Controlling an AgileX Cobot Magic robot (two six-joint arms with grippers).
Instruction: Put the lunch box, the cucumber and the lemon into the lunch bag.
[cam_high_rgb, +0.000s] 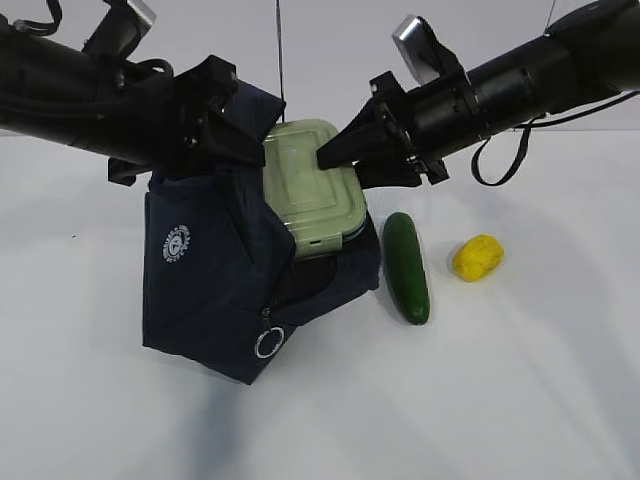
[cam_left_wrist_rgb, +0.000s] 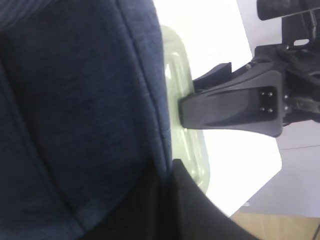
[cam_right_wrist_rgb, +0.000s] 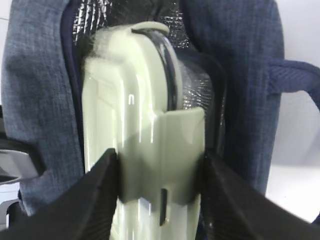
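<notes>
White tabletop (cam_high_rgb: 520, 400) fills my exterior view. My right gripper (cam_right_wrist_rgb: 160, 185) is half spread and clamped across the one lunch box (cam_high_rgb: 310, 185), its fingers (cam_right_wrist_rgb: 95, 200) pressing either side of the sage lid while the box sits partway inside the single navy lunch bag (cam_high_rgb: 215, 280). My left gripper (cam_high_rgb: 205, 125) is pinched together on the bag's upper edge. One cucumber (cam_high_rgb: 407, 268) and one lemon (cam_high_rgb: 478, 257) lie on the table, right of the bag.
</notes>
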